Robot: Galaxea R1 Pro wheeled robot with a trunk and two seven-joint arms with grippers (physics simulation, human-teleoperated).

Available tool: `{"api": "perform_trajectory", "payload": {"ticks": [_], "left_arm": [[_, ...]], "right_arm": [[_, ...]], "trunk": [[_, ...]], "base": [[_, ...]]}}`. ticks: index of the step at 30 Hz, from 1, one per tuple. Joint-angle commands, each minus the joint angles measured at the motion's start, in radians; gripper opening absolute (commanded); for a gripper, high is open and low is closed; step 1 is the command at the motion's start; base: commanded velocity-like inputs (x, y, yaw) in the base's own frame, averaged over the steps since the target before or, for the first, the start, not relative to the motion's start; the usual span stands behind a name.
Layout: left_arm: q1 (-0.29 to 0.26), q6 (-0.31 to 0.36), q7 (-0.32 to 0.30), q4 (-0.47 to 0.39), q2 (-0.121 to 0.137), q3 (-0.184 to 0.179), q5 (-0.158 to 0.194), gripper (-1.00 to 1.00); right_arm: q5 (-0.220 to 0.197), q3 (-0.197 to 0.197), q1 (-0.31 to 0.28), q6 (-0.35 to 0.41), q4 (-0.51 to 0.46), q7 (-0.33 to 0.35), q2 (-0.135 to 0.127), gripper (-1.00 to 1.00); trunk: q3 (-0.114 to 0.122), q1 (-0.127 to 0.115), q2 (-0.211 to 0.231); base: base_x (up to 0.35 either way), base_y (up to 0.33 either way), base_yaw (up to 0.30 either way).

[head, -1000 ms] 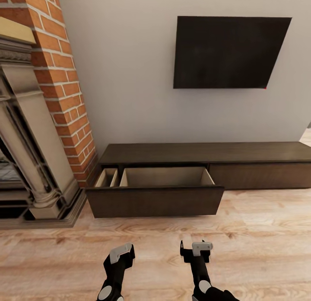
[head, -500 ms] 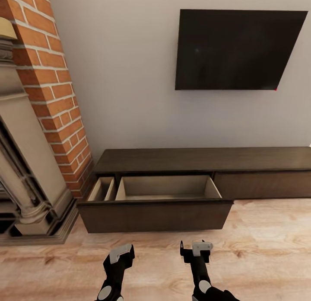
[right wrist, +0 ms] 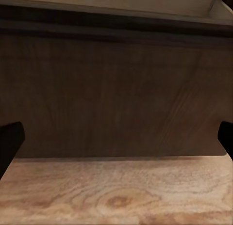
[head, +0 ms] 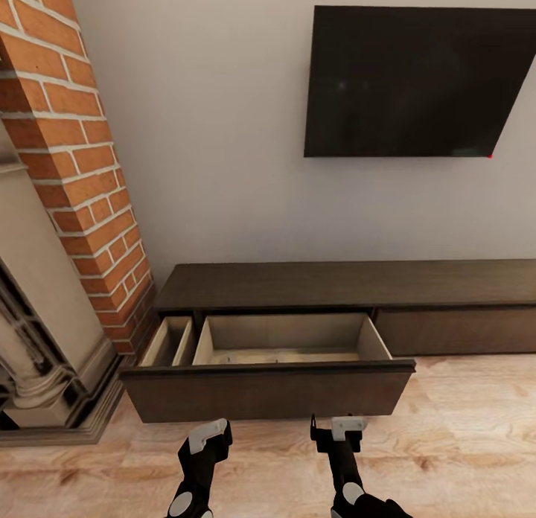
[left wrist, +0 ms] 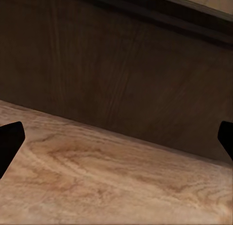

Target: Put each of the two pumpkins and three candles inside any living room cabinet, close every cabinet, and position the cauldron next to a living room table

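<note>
Standing against the wall (head: 223, 131), under the TV (head: 417, 82): the cabinet (head: 350, 283). Sitting pulled out over the floor (head: 461, 443): its wide drawer (head: 286, 339), with a narrow compartment (head: 170, 341) just left of it. Rising left of the cabinet: the brick column (head: 78, 168), with the fireplace surround (head: 37, 332) further left. Hanging low just before the drawer front (left wrist: 111, 70): the left gripper (head: 207, 436) and right gripper (head: 339, 431), side by side.

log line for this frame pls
phase: at cabinet | drawer: open, tips of small items just visible inside | left gripper: open, empty | right gripper: open, empty | both low, facing drawer front
</note>
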Motion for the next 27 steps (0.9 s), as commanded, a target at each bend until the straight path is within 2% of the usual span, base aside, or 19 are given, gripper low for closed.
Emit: {"api": "perform_trajectory", "payload": {"ticks": [1,3,27], "left_arm": [[-0.001,-0.008,0.005,0.000,0.001,-0.006,0.010,1.00],[-0.001,-0.009,0.005,0.000,0.001,-0.005,0.011,1.00],[-0.001,-0.023,0.006,0.000,0.002,-0.004,0.011,1.00]], "right_arm": [[-0.007,0.008,-0.001,-0.004,0.000,-0.006,0.000,1.00],[-0.007,0.009,-0.002,-0.004,0.000,-0.005,0.000,1.00],[-0.007,0.009,-0.002,-0.001,0.000,-0.004,0.000,1.00]], "trunk": [[-0.001,0.000,0.000],[-0.001,0.000,0.000],[-0.076,0.092,-0.168]], "base": [[0.017,0.000,0.000],[0.009,0.000,0.000],[0.000,0.000,0.000]]}}
